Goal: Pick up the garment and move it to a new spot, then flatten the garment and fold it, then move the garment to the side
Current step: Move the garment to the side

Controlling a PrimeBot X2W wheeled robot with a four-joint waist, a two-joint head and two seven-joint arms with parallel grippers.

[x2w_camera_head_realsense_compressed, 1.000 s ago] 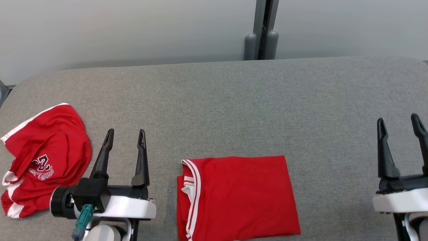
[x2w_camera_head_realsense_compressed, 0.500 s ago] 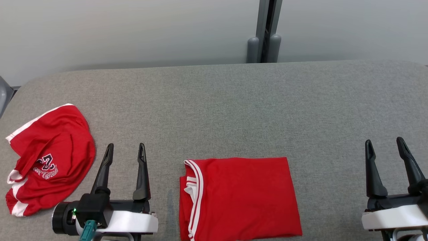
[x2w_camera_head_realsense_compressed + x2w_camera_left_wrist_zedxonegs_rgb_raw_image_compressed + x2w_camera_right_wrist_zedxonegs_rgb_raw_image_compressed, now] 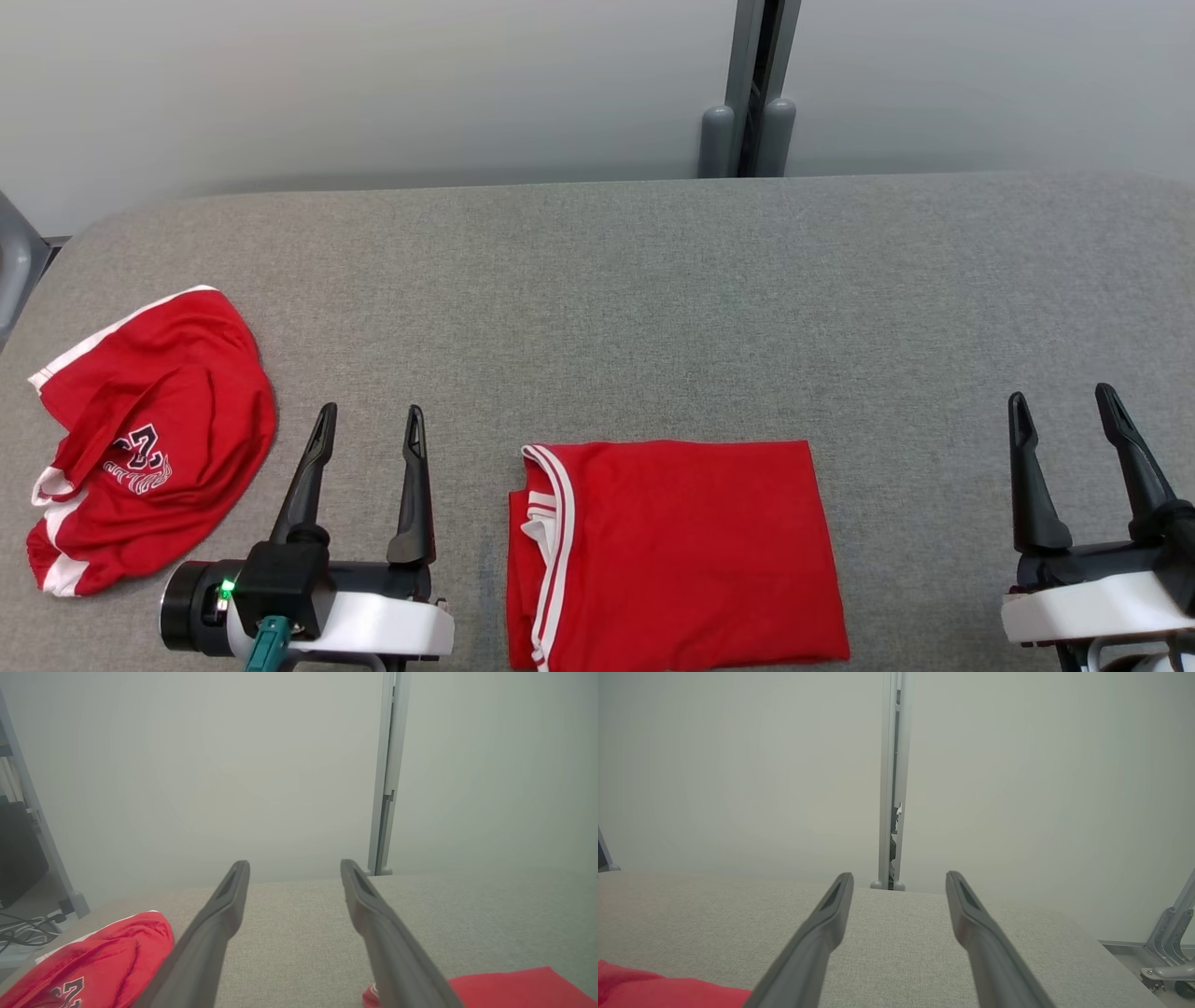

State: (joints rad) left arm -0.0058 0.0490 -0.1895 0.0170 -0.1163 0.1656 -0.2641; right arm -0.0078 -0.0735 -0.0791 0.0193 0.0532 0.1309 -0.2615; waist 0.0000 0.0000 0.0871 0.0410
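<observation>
A red garment (image 3: 677, 551) with white trim lies folded flat at the near middle of the grey table (image 3: 597, 299); its edge shows in the left wrist view (image 3: 504, 989) and the right wrist view (image 3: 654, 989). A second red garment (image 3: 149, 439) with a dark printed crest lies crumpled at the left, also seen in the left wrist view (image 3: 93, 966). My left gripper (image 3: 369, 420) hovers open between the two garments, holding nothing. My right gripper (image 3: 1060, 401) stands open and empty, well right of the folded garment. Both show spread fingers (image 3: 219, 919) (image 3: 831, 919) in their wrist views.
A pale wall and a grey vertical post (image 3: 752, 89) stand behind the table's far edge. A metal frame (image 3: 1169, 942) is off the right end. Cables (image 3: 23, 933) lie on the floor beyond the left end.
The head view has shifted, so the scene sits slightly further right. Both grippers have drawn back toward the near edge and stayed open. The garments lie as before.
</observation>
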